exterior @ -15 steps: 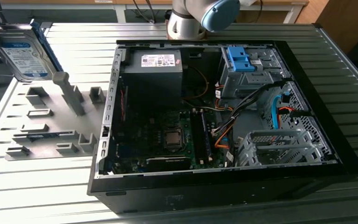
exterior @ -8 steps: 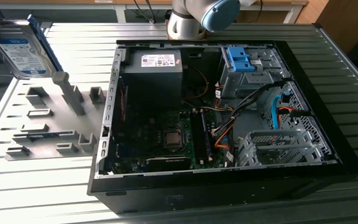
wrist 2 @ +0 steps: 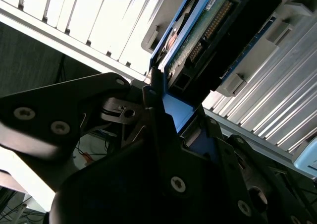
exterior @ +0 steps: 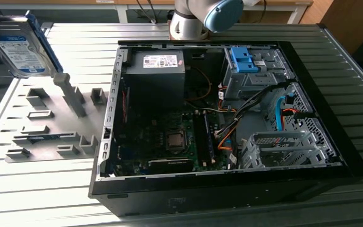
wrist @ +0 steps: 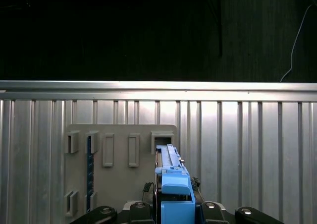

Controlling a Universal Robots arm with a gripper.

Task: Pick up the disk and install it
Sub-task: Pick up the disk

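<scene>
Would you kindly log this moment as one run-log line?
gripper: shut on disk | disk: raised above fixture plate | computer case: open

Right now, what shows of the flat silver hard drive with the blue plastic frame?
The disk is a flat silver drive with a white-and-blue label, a bright blue plastic frame round its edges and a green circuit board underneath. It is held upright on edge, the black gripper clamped on its frame, apparently lifted above the grey slotted metal plate, outside the open black computer case.

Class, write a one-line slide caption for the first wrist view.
Gripper clamps the disk edge-on over the grey slotted plate.
</scene>
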